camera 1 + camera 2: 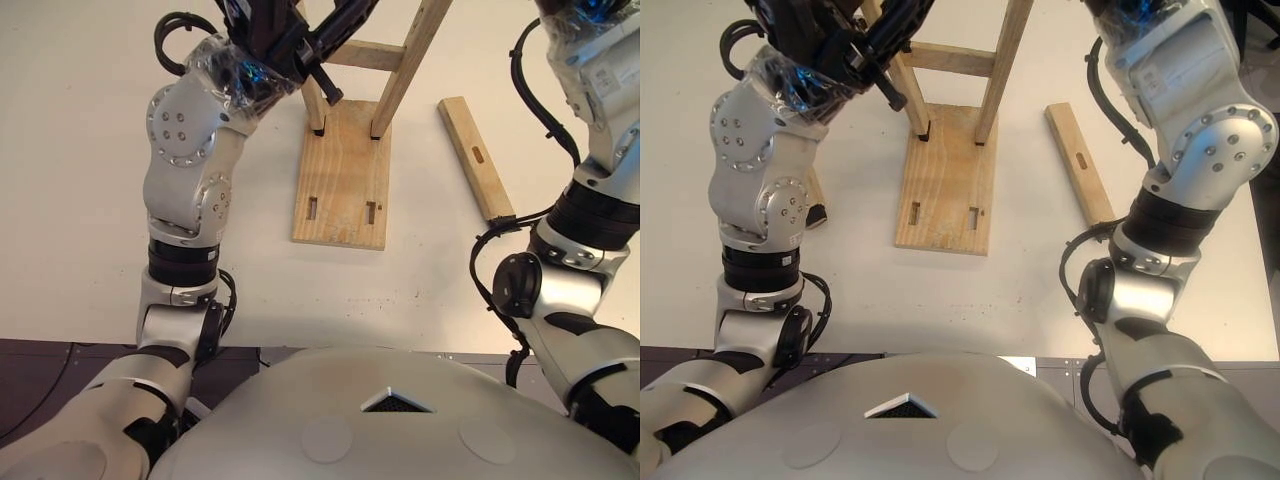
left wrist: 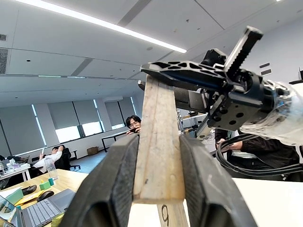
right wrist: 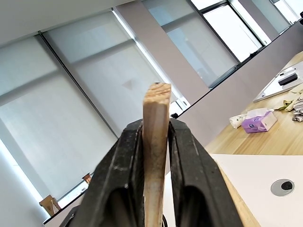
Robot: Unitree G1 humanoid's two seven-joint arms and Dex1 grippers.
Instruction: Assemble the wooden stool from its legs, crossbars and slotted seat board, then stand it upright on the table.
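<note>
The slotted seat board (image 1: 340,175) lies flat on the white table. Two legs, the left leg (image 1: 314,105) and the right leg (image 1: 405,65), stand in its far slots, joined by a crossbar (image 1: 365,55). My left gripper (image 2: 158,142) is shut on a loose wooden bar in the air, its black fingers (image 2: 116,184) pressing both sides of the wood. My right gripper (image 3: 156,127) is shut on the other end of the same bar (image 3: 156,109). The two near slots (image 1: 312,208) of the board are empty.
A loose wooden piece with a slot (image 1: 477,155) lies on the table to the right of the seat board. Another loose wooden piece lies to the left, and bare table spreads in front of the board. Another black gripper (image 2: 213,90) shows beyond the held bar's top.
</note>
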